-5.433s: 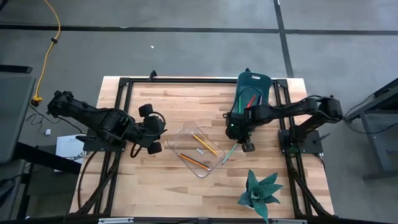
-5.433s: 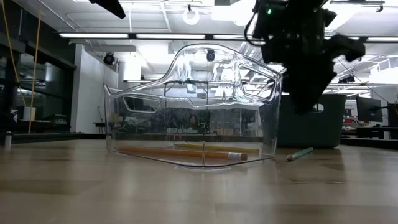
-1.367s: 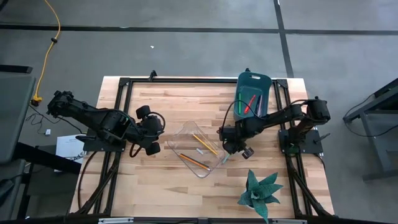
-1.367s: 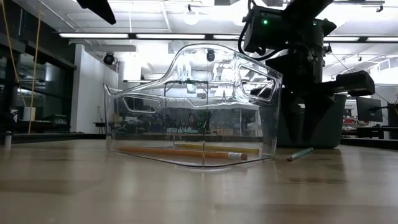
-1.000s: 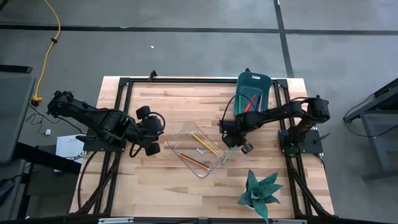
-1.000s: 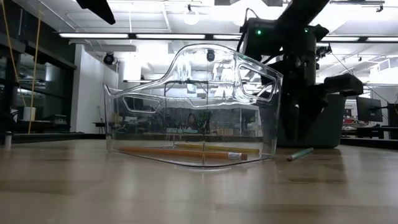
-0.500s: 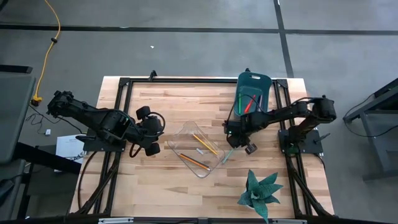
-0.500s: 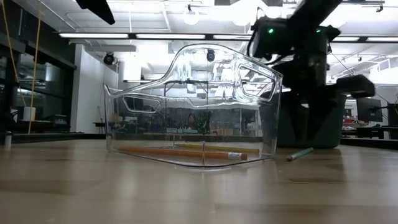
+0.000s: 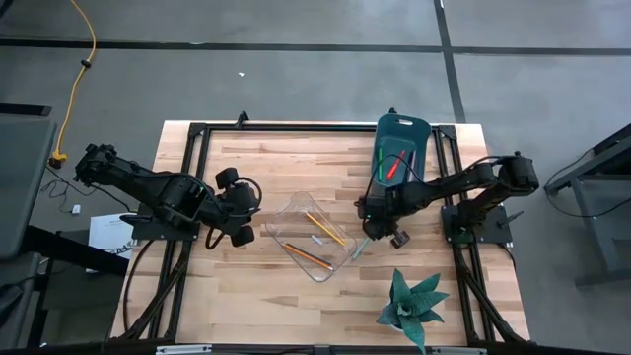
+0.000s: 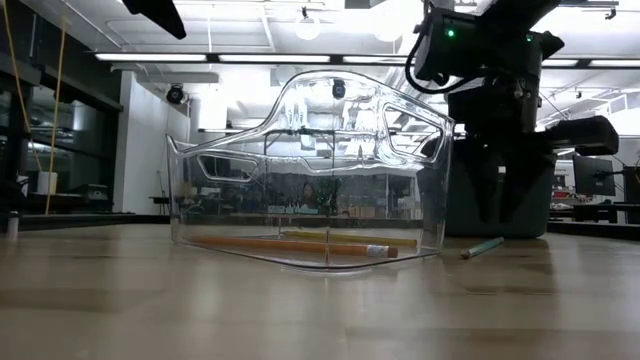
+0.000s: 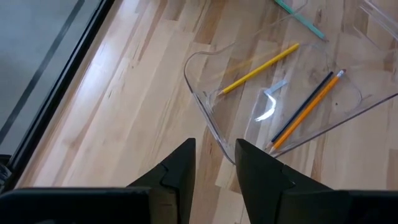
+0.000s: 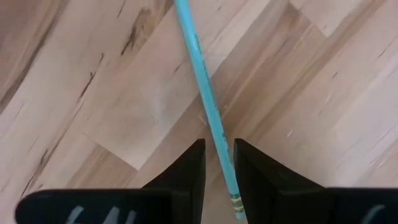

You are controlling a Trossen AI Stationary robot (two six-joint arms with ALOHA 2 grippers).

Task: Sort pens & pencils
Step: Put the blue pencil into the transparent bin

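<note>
Fingers (image 12: 186, 168) of your right gripper (image 12: 217, 163) stand slightly apart, straddling the teal pencil (image 12: 205, 106) on the table (image 9: 266, 158) beside the clear bin (image 9: 286, 217). Yellow pencils (image 11: 258, 68) lie inside it. No legible writing appears. Your left gripper (image 11: 214, 162) waits, narrowly parted, farther off.

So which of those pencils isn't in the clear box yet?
The pale teal pencil. It lies on the bare table beside the clear bin, between the right gripper's fingers, while the two yellow-orange pencils lie inside the bin.
</note>
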